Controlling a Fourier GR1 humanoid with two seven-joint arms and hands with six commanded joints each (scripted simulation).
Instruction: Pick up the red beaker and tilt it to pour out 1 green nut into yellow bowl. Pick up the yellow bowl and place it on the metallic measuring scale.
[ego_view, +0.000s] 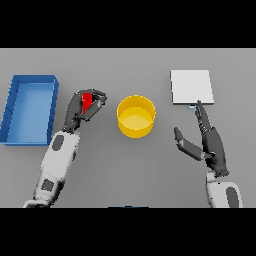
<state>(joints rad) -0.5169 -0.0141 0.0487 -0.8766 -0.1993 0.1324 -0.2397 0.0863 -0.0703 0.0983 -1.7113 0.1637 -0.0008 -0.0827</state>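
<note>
Curling round the red beaker (87, 101), left hand (86, 107) beside the yellow bowl (136, 116), right hand (207, 140) open, fingers straight, near the scale (191, 86), blue tray (30, 107) far left.

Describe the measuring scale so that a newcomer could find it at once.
Start at the yellow bowl in the middle of the grey table and look toward the far right. The measuring scale lies there as a flat, pale square slab, just beyond the straight fingers of the right robot hand. Unlike the bowl and the blue tray, it has no walls.
</note>
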